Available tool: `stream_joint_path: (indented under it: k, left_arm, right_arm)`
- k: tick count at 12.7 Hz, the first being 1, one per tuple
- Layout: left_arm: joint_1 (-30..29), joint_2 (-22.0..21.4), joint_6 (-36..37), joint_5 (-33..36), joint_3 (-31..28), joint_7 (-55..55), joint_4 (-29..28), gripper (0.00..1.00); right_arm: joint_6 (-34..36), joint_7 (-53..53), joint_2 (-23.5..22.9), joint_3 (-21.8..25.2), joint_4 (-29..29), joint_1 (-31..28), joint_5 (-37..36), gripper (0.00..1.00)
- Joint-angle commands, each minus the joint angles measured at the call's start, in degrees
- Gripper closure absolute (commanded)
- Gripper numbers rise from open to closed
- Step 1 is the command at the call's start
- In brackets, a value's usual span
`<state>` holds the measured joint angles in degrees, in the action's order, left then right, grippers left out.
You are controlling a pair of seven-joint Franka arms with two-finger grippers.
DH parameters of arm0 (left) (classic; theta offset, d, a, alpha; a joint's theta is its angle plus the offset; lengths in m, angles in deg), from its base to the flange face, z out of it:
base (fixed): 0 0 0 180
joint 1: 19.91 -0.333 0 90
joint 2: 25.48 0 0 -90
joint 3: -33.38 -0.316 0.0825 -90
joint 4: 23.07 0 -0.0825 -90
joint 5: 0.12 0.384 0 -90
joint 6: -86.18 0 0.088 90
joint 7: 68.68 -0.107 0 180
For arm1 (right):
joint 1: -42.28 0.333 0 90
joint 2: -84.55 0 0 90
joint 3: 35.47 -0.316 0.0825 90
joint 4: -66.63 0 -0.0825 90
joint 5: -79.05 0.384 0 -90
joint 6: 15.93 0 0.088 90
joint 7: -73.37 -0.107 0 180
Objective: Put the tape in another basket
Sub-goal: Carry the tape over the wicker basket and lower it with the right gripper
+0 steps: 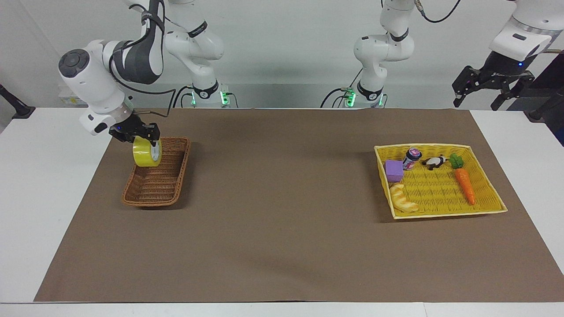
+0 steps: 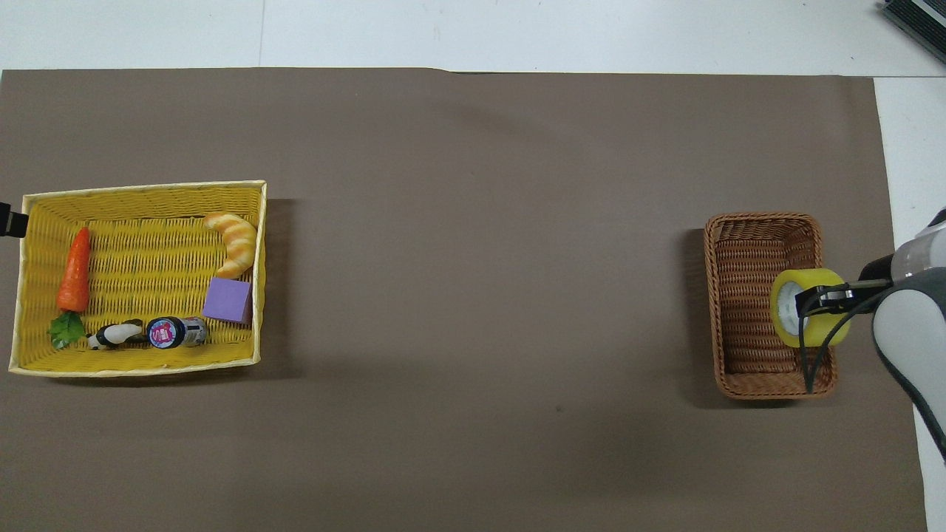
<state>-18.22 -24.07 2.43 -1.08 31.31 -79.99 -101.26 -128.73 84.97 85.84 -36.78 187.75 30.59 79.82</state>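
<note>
right gripper (image 1: 145, 137): comes in at the right arm's end of the bench, jaws clenched on the top of the tape roll, 1 finger seemingly through the core and 1 outside the wall.
tape (image 1: 147, 152): yellow packing roll hanging below the jaws, standing on edge with its hole facing sideways toward the middle of the bench; held in the air over the wicker basket, not resting on it as far as the facing view shows.
key relation: in the overhead view the tape (image 2: 804, 307) sits over the basket's outer long rim, the one toward the right arm's end of the bench, not over its centre; the drop line looks close to that edge.
wicker basket (image 1: 173, 197): narrow, long axis running nearer-to-farther from the robots, nothing lying inside; its floor (image 2: 746, 303) is wider than the roll but not by much.
judgement: a small shift toward the middle of the bench before letting go would lower the chance of the roll catching the flared rim and tipping out.
open room: bare brown mat around the basket.
yellow mesh tray (image 1: 489, 208): well apart, at the left arm's end, holding a carrot (image 1: 465, 185), croissant (image 1: 403, 199), purple block (image 1: 394, 170) and other small items.
left gripper (image 1: 492, 86): waits raised past the tray's end of the bench, jaws spread and holding nothing.
</note>
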Motion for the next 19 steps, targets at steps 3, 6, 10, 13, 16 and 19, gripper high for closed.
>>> stream_joint_path:
  k: [3, 6, 10, 13, 16, 19]
  left_arm:
    - [-1.0, -0.6, 0.9, -0.4, 0.6, -0.2, 0.0, 0.0]
    - [-1.0, -0.6, 0.9, -0.4, 0.6, -0.3, 0.0, 0.0]
    - [-1.0, -0.6, 0.9, -0.4, 0.6, -0.3, 0.0, 0.0]
    - [-1.0, -0.6, 1.0, -0.4, 0.6, -0.3, 0.0, 0.0]
    - [-1.0, -0.6, 0.9, -0.4, 0.6, -0.3, 0.0, 0.0]
    - [-1.0, -0.6, 0.9, -0.4, 0.6, -0.3, 0.0, 0.0]
  right_arm:
    - [-4.1, -0.8, -2.1, -0.4, 2.0, -0.4, -1.5, 1.0]
    - [-4.6, -1.6, -2.5, -0.5, 2.8, 0.2, -2.2, 0.97]
    - [-3.6, -1.6, -2.5, -0.4, 1.8, 0.1, -2.3, 0.0]
    - [0.6, -1.7, -2.4, -0.4, -2.7, 0.1, -2.3, 0.0]
    - [1.5, -2.2, -1.8, -0.4, -6.6, 0.2, -4.5, 0.0]
    - [5.3, -10.1, -1.7, -0.6, -11.8, 1.4, -5.8, 0.0]
